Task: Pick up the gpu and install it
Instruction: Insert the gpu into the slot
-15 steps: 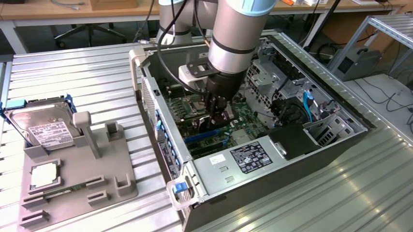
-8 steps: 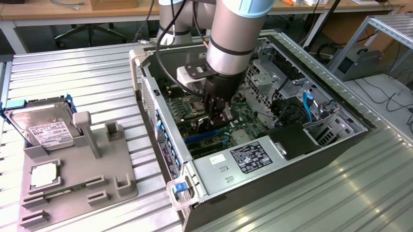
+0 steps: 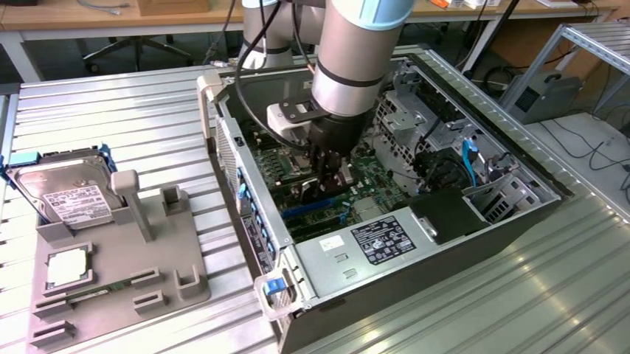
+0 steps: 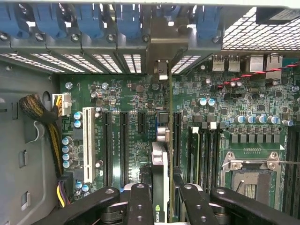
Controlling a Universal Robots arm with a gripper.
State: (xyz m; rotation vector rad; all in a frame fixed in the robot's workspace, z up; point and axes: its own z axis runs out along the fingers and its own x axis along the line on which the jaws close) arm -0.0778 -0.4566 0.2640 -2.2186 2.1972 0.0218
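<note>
Exterior view: arm (image 3: 356, 51) goes straight down into the open PC case (image 3: 443, 295), claw (image 3: 328, 168) clenched on the gpu (image 4: 160, 164), which sits edge-on over the motherboard (image 4: 126, 93) slots.

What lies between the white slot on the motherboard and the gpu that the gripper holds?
The wrist view shows two long black slots and one short black slot, all empty, between white slot and gpu.

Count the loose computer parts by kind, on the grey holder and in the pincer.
Silver boxy hard drive with white label: 1
Silver square processor chip: 1
Narrow green memory stick: 1
Thin black gpu card, in the pincer: 1
Total: 4
</note>
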